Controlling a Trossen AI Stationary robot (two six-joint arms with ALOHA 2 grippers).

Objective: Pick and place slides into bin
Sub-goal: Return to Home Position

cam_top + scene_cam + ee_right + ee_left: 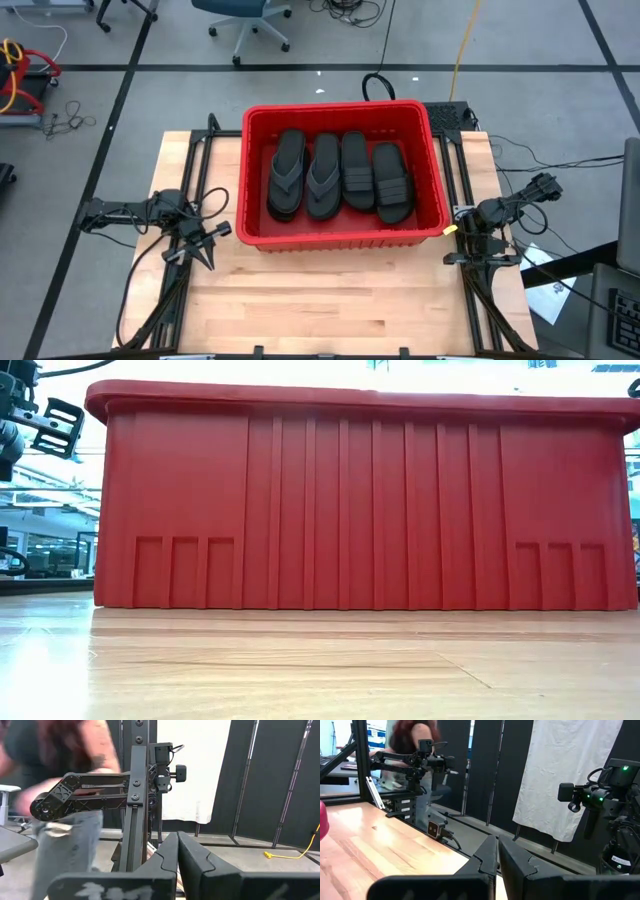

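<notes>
The red bin (345, 232) stands on the wooden table, toward its far side, and its near wall (360, 510) fills the low view. Several black slides (340, 175) lie side by side inside it, soles down: two with thong straps on the left and two with wide ribbed straps on the right. My left gripper (215, 240) rests shut by the bin's near left corner, clear of it; its fingers (490, 857) show together in the left wrist view. My right gripper (462, 232) rests shut off the bin's near right corner, its fingers (172, 852) closed on nothing.
Bare wooden tabletop (330, 300) stretches from the bin to the near edge. Black frame rails (180, 290) run along both table sides. A person (65, 795) stands in the room off the near side of the table. Office chairs and cables sit on the floor behind it.
</notes>
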